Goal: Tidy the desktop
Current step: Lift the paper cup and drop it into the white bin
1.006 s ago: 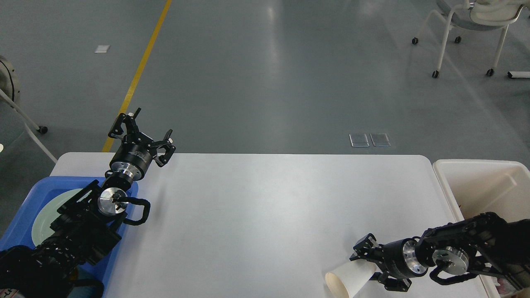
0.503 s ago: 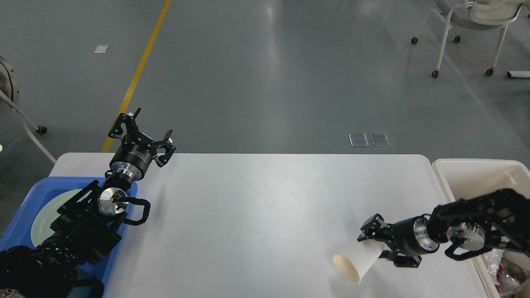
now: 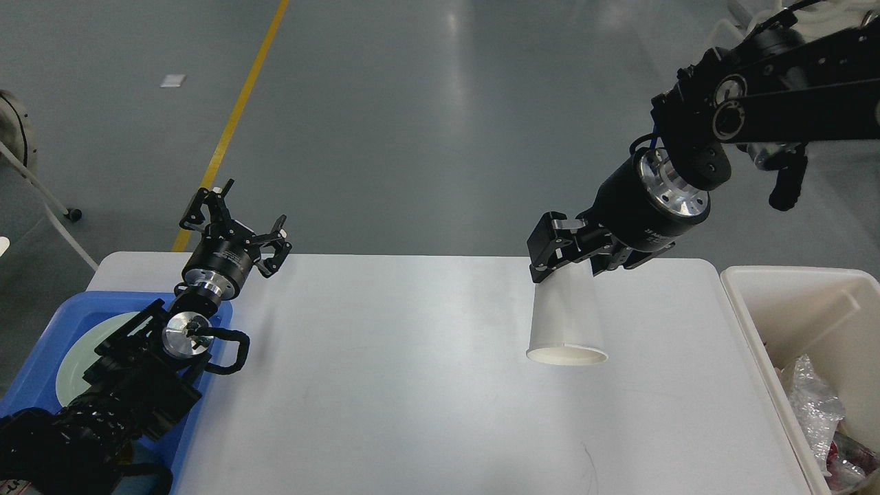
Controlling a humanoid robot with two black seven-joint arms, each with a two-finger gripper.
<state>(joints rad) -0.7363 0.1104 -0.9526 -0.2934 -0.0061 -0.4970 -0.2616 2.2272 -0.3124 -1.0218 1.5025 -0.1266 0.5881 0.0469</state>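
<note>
Tray [image 3: 41, 330] with plate [image 3: 82, 344] at left end of desktop [image 3: 385, 385], bin [image 3: 811, 289] just beside right end, cup [image 3: 565, 320] between.

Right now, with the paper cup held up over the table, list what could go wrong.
1. The right hand pinches only the base of the paper cup, mouth down; the thin wall could crush or slip, dropping it onto the desktop.
2. The bin stands off to the right; an early release would miss it.

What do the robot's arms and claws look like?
Both arms are black with shiny silver round joints and black cable loops. The left gripper has two spread black fingers with small white tips. The right gripper is black and blocky below a silver ring.
</note>
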